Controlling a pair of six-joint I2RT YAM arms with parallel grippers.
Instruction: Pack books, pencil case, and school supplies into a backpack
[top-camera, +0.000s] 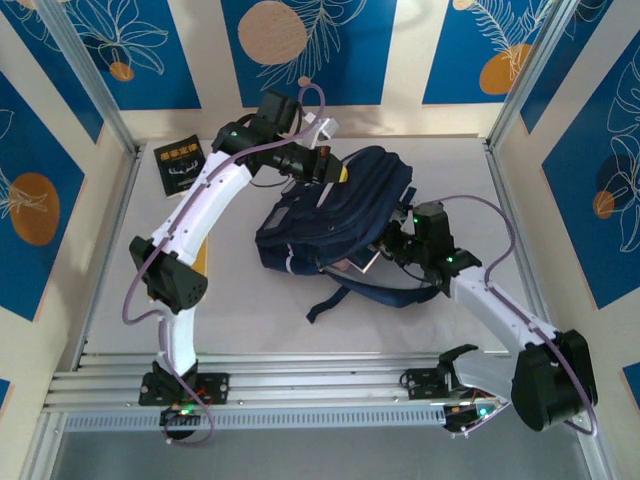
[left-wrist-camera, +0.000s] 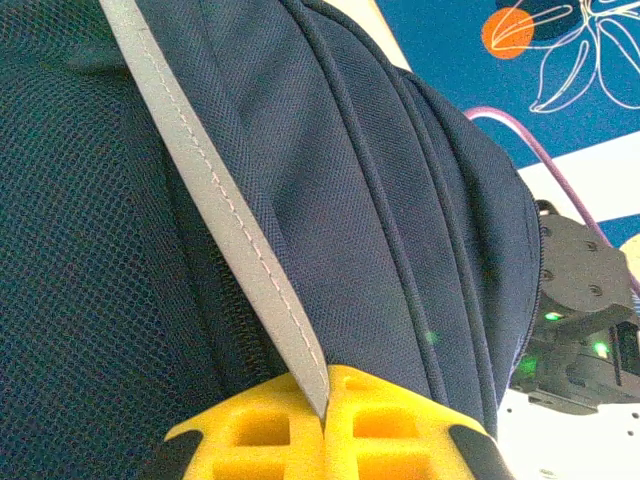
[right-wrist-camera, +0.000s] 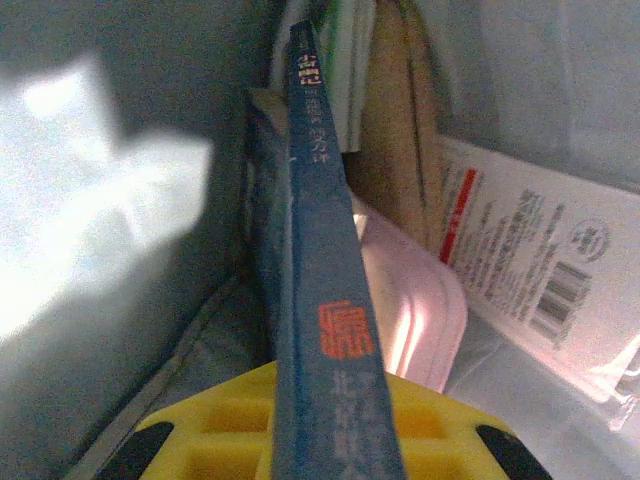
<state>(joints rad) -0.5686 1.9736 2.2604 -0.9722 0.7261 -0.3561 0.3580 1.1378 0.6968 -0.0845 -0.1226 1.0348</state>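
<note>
The navy backpack (top-camera: 330, 215) lies mid-table with its mouth toward the right arm. My left gripper (left-wrist-camera: 327, 410) is shut on the backpack's pale stripe (left-wrist-camera: 215, 200) at its far top edge, also seen as the left gripper (top-camera: 335, 170) from above. My right gripper (right-wrist-camera: 335, 405) is inside the bag's mouth, shut on a dark blue book (right-wrist-camera: 320, 280) held spine-up. Beside that book lie the pink pencil case (right-wrist-camera: 415, 310) and a flat white packet with red print (right-wrist-camera: 540, 270). A tan-brown item (right-wrist-camera: 400, 130) stands further in. A black book with a yellow title (top-camera: 181, 166) lies on the table at the far left.
The backpack's dark straps (top-camera: 350, 292) trail toward the near edge. Grey lining (right-wrist-camera: 120, 250) walls the bag to the left of the blue book. Metal frame posts (top-camera: 95, 85) and blue patterned panels enclose the table. The right arm's wrist (left-wrist-camera: 575, 330) sits close by the bag's mouth.
</note>
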